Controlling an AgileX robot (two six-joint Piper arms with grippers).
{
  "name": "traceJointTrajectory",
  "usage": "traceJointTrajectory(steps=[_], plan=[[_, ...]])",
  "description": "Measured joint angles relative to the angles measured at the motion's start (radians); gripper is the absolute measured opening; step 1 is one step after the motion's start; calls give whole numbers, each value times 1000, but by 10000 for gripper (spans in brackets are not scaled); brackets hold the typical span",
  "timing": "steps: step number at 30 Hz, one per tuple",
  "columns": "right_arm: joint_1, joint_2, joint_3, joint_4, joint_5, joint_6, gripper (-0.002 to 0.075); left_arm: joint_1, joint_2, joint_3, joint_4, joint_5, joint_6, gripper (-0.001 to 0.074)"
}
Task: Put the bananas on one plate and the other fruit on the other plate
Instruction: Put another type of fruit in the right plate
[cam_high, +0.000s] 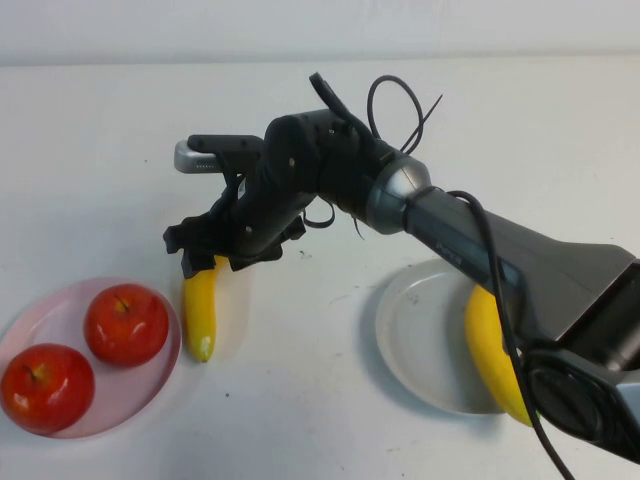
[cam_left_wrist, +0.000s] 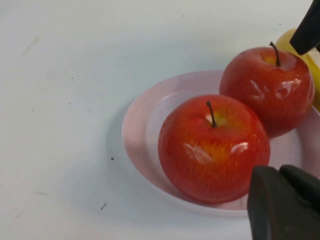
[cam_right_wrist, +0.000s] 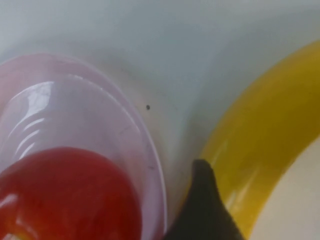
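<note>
White tabletop (cam_high: 300, 400) fills the scene, running back to a pale wall. One banana (cam_high: 201, 310) lies flat on the table just beside the pink plate (cam_high: 60, 310), its upper end hidden under the right gripper (cam_high: 215, 250). That gripper is down low over this end with its jaws spread wide; in the right wrist view a dark fingertip (cam_right_wrist: 202, 210) sits against the banana's side, but whether the jaws actually grip it cannot be told. The second banana (cam_high: 490, 355) lies on the right part of the grey plate (cam_high: 415, 340), partly covered by the right arm, which reaches across the table from the right. Two apples (cam_high: 125, 323) sit side by side on the pink plate at the table's near left, close together. The left gripper (cam_left_wrist: 285, 200) shows only in its own wrist view, near the closer apple (cam_left_wrist: 212, 147), its jaws closed on nothing.
</note>
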Motion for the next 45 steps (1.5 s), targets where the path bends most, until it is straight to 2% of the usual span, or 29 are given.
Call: traceJointTrajectory(steps=[12,20,29,32,35,40,45], plan=[[6,17,-2,-8,-48,0,446,0,0,0,0,0,0,-4],[24,19,-2,-73,-50,0,446,0,0,0,0,0,0,-4],[17,39,-8,-128,45,2,443,0,0,0,0,0,0,-4],[15,39,-8,-135,56,2,404,0,0,0,0,0,0,-4],[15,39,-19,-142,84,2,311,0,0,0,0,0,0,-4],[15,50,-118,-174,221,2,314,0,0,0,0,0,0,-4],[1,28,-227,-188,249,2,314,0,0,0,0,0,0,-4]])
